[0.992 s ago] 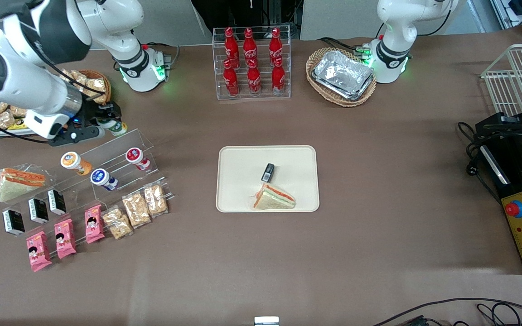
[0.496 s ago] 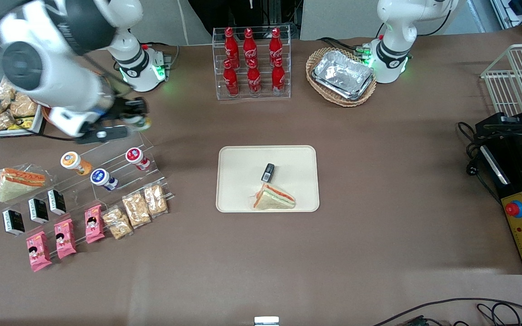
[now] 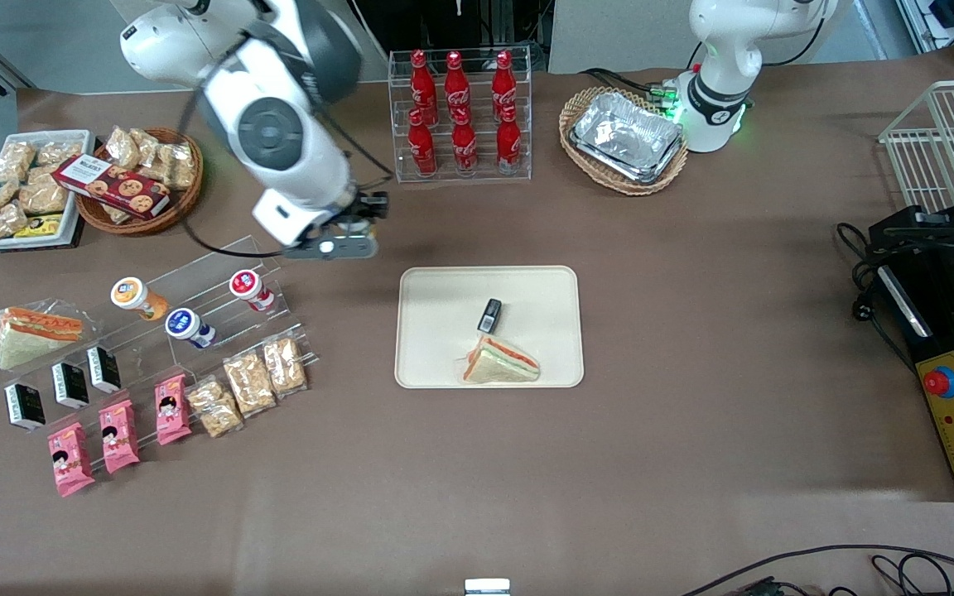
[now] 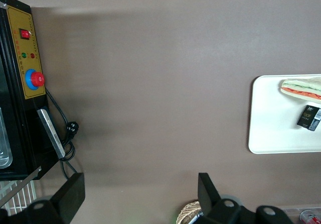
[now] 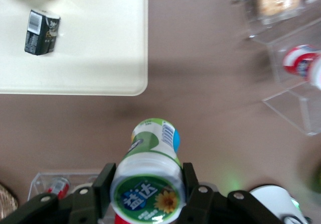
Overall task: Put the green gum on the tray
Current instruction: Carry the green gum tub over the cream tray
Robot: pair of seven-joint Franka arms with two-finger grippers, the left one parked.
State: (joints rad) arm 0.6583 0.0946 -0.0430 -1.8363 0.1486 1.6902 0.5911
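My right gripper [image 5: 146, 181] is shut on the green gum [image 5: 149, 176], a canister with a green-and-white lid and pale green body, its fingers [image 5: 105, 180] pressed on both sides under the lid. In the front view the gripper [image 3: 353, 225] hangs above the brown table between the clear display rack and the cream tray [image 3: 436, 298]; the gum is hidden there by the hand. The tray [image 5: 105, 43] holds a sandwich [image 3: 500, 362] and a small black pack [image 3: 489, 314]. The gum is held above bare table just off the tray's corner.
A clear stepped rack [image 3: 220, 281] holds red-lidded [image 3: 247, 286], orange-lidded [image 3: 131, 295] and blue-lidded [image 3: 185, 325] canisters, with snack packs nearer the front camera. A cola bottle rack [image 3: 460, 116], a foil tray basket [image 3: 626, 136] and a snack basket [image 3: 142, 170] stand farther from it.
My gripper has carried the green gum away from the display rack toward the tray, crossing a good stretch of table. Everything on the tray and rack stays put.
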